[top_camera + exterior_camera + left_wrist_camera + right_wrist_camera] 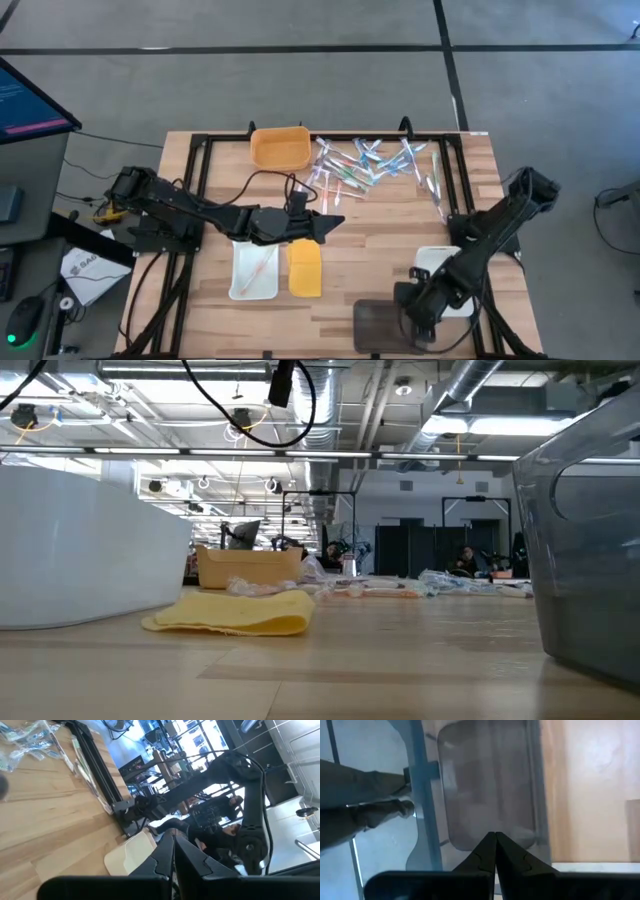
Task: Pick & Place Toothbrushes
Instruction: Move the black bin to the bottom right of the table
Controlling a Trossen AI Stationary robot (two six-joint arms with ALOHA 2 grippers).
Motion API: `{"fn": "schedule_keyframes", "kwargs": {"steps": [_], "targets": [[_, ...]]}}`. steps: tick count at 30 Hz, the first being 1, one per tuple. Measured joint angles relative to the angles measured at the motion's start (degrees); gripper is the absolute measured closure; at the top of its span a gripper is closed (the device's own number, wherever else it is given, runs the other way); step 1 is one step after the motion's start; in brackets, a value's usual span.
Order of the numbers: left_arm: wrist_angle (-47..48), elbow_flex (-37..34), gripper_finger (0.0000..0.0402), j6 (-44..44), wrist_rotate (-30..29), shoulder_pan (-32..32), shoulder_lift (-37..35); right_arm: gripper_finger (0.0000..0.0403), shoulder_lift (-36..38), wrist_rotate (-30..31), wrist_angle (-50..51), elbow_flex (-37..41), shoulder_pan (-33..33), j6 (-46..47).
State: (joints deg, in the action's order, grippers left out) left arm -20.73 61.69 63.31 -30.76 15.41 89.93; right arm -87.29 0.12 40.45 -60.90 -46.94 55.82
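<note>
Bare table (380, 240) lies between the toothbrushes (370, 165) and yellow cloth (305, 268).

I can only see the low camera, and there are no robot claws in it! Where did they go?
Observer: The left claw is shut, over bare wood between the toothbrushes and the left white tray.
Operator: And the other one?
Observer: The right claw is shut too, over the smoky clear container by the table's near edge.
Operator: Is either holding a toothbrush?
Observer: No, both wrist views show nothing between the fingers.
</note>
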Motion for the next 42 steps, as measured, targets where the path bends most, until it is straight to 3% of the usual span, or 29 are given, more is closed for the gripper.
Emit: {"fn": "schedule_keyframes", "kwargs": {"steps": [11, 29, 42], "targets": [[0.1, 0.0, 0.0394, 0.0, -0.8, 1.1, 0.0, 0.0403, -6.6, -0.3, -0.3, 0.0, 0.6, 0.4], [0.1, 0.0, 0.0394, 0.0, -1.2, 1.9, 0.0, 0.0403, -6.8, 4.6, 4.7, 0.0, 4.4, 2.6], [0.1, 0.0, 0.0394, 0.0, -1.9, 1.9, 0.0, 0.0403, -6.8, 4.9, 6.7, 0.0, 8.5, 0.6]]}}
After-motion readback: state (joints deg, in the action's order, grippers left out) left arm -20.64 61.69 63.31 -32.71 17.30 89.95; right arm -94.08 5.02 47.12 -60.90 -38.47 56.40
